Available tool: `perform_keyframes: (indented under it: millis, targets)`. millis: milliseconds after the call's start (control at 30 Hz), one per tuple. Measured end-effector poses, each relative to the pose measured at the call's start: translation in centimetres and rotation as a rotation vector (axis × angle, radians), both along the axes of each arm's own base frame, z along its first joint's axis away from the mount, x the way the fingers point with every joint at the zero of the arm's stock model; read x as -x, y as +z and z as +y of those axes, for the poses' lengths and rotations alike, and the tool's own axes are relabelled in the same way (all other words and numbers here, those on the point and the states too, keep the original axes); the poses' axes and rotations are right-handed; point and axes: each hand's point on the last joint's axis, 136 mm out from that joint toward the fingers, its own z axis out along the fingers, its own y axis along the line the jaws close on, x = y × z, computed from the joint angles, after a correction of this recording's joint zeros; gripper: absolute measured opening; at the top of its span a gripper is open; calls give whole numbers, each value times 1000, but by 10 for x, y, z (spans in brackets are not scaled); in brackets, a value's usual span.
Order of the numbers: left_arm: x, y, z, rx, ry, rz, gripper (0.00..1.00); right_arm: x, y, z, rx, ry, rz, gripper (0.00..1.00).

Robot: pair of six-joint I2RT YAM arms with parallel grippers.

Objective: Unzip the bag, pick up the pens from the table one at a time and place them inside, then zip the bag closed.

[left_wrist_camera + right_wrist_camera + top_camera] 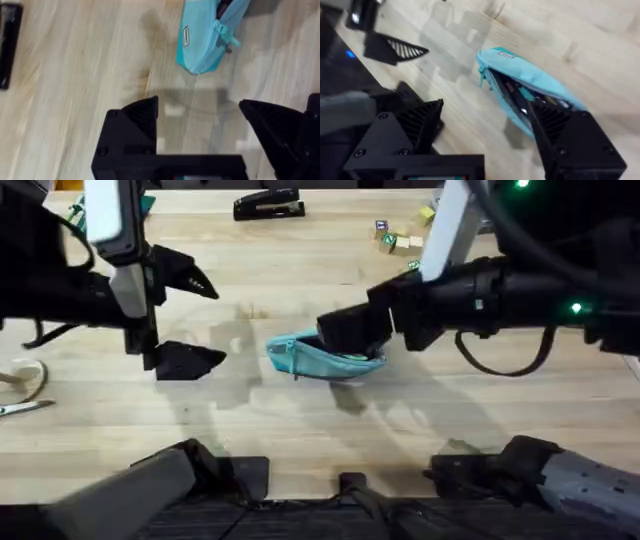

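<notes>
Your right gripper (352,348) sits wide open over the bag (320,358), one finger (560,130) at its open zipper. Left gripper (195,320) wide, empty, left of it.

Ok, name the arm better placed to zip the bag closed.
Left. The left gripper hangs open just off the bag's zipper pull end; the right gripper is over its other end, better for bracing it.
</notes>
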Motion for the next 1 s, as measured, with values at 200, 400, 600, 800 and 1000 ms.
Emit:
perform_keyframes:
  millis: [200,400,600,800,1000]
  targets:
    - [-2,-18,-7,105,-98,55,993,0,0,0,-76,-142,138,998]
    - [-6,-33,-9,169,-146,85,993,13,-2,12,-107,-166,219,998]
    - [-8,-43,-9,199,-151,122,993,34,-20,34,-60,-184,284,998]
    - [-10,-44,-9,210,-148,126,993,41,-38,47,-11,-295,289,998]
    - [-10,-44,-9,211,-148,125,993,37,-55,69,-2,-336,285,998]
